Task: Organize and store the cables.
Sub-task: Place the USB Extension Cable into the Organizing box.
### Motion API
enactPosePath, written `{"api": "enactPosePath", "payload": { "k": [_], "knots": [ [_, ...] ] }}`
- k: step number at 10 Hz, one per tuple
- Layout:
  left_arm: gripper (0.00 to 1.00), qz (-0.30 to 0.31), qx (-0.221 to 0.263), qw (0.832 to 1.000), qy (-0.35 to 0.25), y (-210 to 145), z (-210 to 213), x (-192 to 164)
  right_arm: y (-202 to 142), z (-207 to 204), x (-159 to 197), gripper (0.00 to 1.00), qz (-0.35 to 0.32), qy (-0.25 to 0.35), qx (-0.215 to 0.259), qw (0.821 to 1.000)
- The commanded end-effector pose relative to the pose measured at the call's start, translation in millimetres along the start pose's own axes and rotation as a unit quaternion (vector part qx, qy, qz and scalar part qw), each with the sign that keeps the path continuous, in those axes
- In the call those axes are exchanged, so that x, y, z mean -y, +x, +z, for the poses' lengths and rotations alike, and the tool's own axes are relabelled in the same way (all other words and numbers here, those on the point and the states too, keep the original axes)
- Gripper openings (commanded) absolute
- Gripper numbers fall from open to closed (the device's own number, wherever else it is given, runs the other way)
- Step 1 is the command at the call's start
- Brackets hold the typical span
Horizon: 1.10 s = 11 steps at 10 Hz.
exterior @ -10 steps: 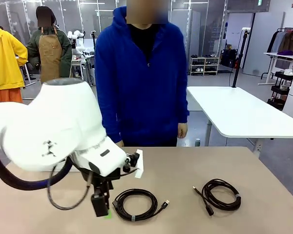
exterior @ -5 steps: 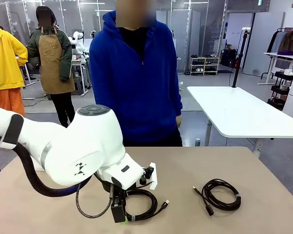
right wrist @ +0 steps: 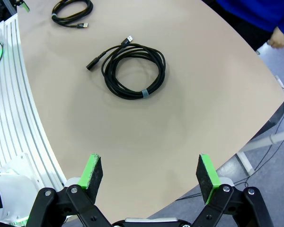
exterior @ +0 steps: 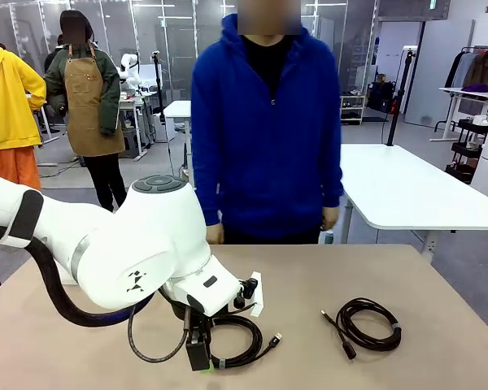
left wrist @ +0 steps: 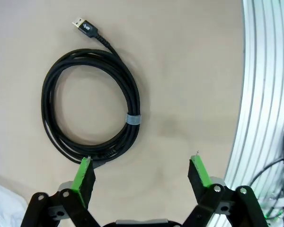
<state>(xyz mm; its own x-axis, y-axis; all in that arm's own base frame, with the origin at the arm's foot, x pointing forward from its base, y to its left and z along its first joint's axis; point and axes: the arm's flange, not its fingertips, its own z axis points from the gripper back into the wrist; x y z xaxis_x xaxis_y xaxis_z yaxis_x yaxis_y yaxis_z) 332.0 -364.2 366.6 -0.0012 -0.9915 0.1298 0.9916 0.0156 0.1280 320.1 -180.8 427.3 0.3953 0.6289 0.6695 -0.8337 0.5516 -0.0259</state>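
The tan surface [exterior: 407,276] fills the near half of the room. A person in a blue hooded top [exterior: 268,138] stands at its far edge with both arms hanging down. A white table [exterior: 415,187] stands behind, to the right.

The white left arm [exterior: 122,252] comes in from the left and bends down over the near left part of the surface. Its left tool [exterior: 199,357] points straight down, low at the near rim of the left cable coil [exterior: 254,333]. Seen from its wrist, the left tool [left wrist: 142,172] has its jaws spread wide and holds nothing. One green pad [left wrist: 85,172] overlaps the near edge of the left cable coil [left wrist: 132,101]. The other stands over bare surface to the side. Whether that pad touches the cord I cannot tell.

The right tool [right wrist: 150,172] hangs high over the surface, jaws wide apart and empty. It is well clear of the right cable coil [right wrist: 160,71] below it.

The right cable coil [exterior: 366,305] lies flat on the near right of the surface, well apart from the left one. Each coil is a round loop of black cord.

A USB plug [left wrist: 85,27] sticks out of the left coil, and a dark barrel plug [exterior: 348,351] lies beside the right coil. A small grey band [left wrist: 134,119] cinches the left coil, and a like band [right wrist: 143,93] cinches the right.
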Motion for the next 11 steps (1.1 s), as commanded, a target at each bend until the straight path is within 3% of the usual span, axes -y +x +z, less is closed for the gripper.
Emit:
{"api": "enactPosePath", "payload": {
  "k": [1, 8, 9, 10, 11],
  "knots": [
    [1.0, -0.013, 0.006, 1.0, -0.009, 18, -19, -9, 0, 1, -1, 1.0, -0.001, -0.001, 0.006, 1.0],
    [1.0, 0.013, -0.014, 1.0, -0.007, 28, -67, -27, 0, 1, -1, 1.0, -0.001, -0.001, 0.006, 1.0],
    [0.85, 0.022, -0.003, 1.0, -0.007, 25, -71, -32, 0, 1, -1, 1.0, -0.001, -0.001, 0.006, 1.0],
    [0.44, 0.019, 0.003, 1.0, -0.009, 25, -74, -35, 0, 1, -1, 1.0, -0.001, -0.001, 0.006, 1.0],
    [0.25, 0.017, -0.004, 1.0, -0.009, 26, -74, -34, 0, 1, -1, 1.0, -0.001, -0.001, 0.006, 1.0]
  ]
}}
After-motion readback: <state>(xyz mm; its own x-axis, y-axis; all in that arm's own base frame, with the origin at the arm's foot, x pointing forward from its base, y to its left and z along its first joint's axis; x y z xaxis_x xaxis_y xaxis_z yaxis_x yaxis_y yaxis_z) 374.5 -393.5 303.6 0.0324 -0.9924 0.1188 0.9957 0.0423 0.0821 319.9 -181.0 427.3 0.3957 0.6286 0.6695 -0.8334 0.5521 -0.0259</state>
